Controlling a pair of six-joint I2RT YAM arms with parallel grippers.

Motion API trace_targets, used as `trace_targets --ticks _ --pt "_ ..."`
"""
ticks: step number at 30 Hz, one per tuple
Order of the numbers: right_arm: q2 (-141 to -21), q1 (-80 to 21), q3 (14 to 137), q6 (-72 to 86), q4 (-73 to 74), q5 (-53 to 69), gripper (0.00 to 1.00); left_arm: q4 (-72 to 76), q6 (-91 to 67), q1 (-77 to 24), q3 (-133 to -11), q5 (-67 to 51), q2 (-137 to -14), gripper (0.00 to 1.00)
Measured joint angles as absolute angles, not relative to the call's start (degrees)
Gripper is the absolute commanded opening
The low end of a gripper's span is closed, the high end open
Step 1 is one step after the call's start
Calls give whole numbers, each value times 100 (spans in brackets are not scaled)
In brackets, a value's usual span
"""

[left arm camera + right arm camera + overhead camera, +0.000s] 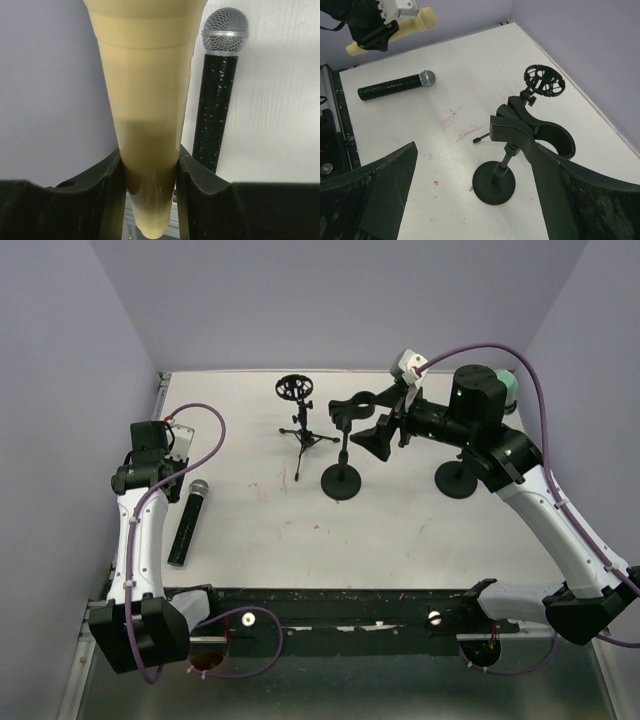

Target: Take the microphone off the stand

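Left gripper (150,190) is clamped on a cream tapered handle (145,100), the black microphone (218,100) lying flat on the table (400,520) beside it. Rigid, probably light, its barrel textured: mid-body looks the safest hold. Right gripper (383,433) gapes wide by the empty stand (343,455).

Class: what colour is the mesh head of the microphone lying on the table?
Silver-grey mesh head on a glittery black handheld microphone; clearest in left wrist view.

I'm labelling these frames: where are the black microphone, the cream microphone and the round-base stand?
black microphone (186,530): top view, on its handle.
cream microphone (145,100): left wrist view, on its body.
round-base stand (488,192): right wrist view, on its base.
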State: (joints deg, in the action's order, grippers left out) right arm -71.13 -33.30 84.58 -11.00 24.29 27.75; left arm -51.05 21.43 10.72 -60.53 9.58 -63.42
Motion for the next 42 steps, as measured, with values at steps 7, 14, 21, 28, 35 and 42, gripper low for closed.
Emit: trace_targets --ticks 7,14,21,28,35,42 --pt "-7190 -3330 8635 -1144 2685 2783 100 -4270 2314 1743 -5754 740 -7157 0" --pt "-7260 -3330 8720 -1203 2735 2794 100 -4036 2488 2185 -5749 226 -8158 13" --pt "-7286 -3330 8825 -1286 2956 2827 100 -4005 2593 2453 -5747 -56 -8661 31" --pt "-7286 -3330 8823 -1315 2974 2827 100 -3787 2679 2593 -5671 -67 -8903 42" --pt "-7286 -3330 8823 -1319 2971 2827 100 -3699 2834 2628 -5325 -67 -9144 53" --pt "-7286 -3330 8823 -1358 2974 2827 100 -3649 2770 2663 -5312 25 -9207 59"
